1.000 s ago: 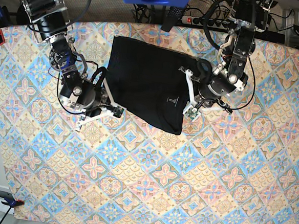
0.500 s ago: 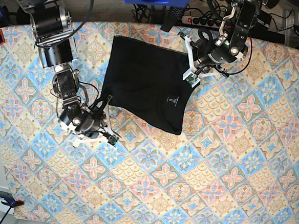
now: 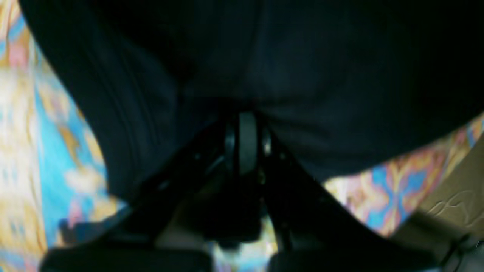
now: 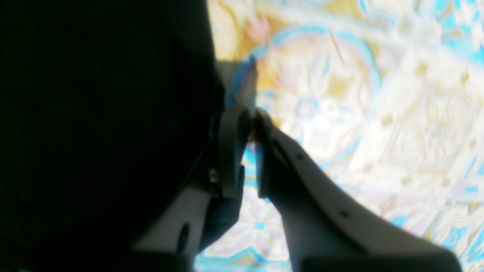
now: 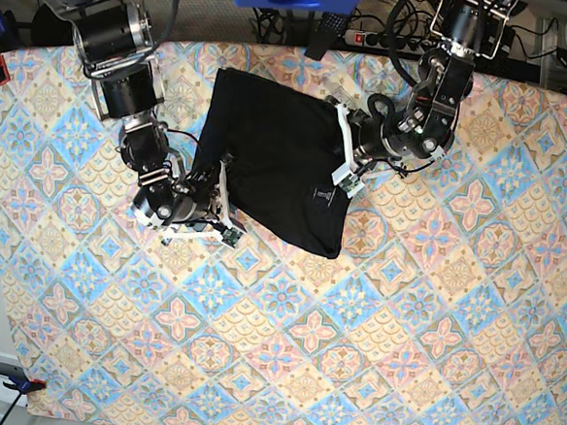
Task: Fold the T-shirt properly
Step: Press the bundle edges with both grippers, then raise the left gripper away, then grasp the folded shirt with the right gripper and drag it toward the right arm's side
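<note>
Two grippers at T-shirt (image 5: 273,158) edges

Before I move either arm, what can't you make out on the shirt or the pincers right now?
- Left wrist view: blurred; whether the left pincer pinches the T-shirt or only rests against it.
- Right wrist view: dark cloth fills the left half; the right pincer tips sit at its edge, grip unclear.
- Base view: white mark too small to read.
</note>
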